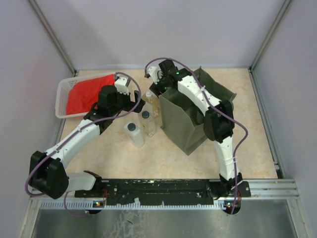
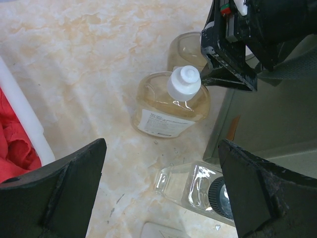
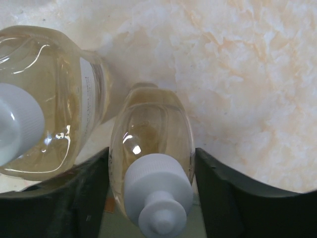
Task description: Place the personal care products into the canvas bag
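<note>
Two clear amber-filled bottles with white caps stand side by side left of the olive canvas bag [image 1: 190, 121]. My right gripper [image 3: 152, 193] is closing on the one nearer the bag [image 3: 151, 139], a finger against each side, and the bottle still stands on the table. The other amber bottle [image 3: 49, 99] stands free just beside it. My left gripper [image 2: 161, 188] hovers open above the clear bottle with a black cap [image 2: 198, 186]. The white bottle with a dark-grey cap [image 1: 134, 134] stands in front of these.
A white lattice basket [image 1: 63, 94] holding a red cloth [image 1: 86, 96] sits at the left, close to my left arm. The bag's open mouth lies under my right forearm. Grey walls close in the table on three sides.
</note>
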Available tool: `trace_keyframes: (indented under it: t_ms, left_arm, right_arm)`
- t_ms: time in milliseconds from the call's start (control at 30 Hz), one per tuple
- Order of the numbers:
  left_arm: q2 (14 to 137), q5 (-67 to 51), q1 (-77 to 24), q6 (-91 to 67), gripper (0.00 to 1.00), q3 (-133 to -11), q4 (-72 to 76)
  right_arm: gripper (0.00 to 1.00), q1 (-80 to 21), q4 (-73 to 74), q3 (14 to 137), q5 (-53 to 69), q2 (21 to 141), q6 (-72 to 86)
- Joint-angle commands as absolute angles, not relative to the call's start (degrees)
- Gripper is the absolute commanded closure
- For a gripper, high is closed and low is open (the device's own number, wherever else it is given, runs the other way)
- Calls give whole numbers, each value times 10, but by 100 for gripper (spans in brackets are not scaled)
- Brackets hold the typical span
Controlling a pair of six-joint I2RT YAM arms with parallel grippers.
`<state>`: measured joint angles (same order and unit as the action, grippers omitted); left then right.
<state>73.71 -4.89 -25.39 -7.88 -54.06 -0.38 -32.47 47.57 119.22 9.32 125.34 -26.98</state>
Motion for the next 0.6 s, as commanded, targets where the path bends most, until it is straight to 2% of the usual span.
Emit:
trace_keyframes:
  t_ms: [0,133,267,300,567]
  left_arm:
    - [736,-44,-253,-79,0,-541,11]
    - [739,-46,-253,-78,0,-542,11]
    - [738,-46,-253,-78,0,-543,11]
    - [739,-46,-253,-78,0,-543,11]
    - [737,-46,-253,-78,0,-544,10]
  right_arm:
    - [49,-330,429,1182,96,1244,-273]
    - [80,-330,393,1150,93,1228,-263]
    - [98,-330,370,1133,78,1217,-252]
    - [100,-330,364,1133,57,1214,-246]
    - [100,-330,326,1177,-48,1176,-201]
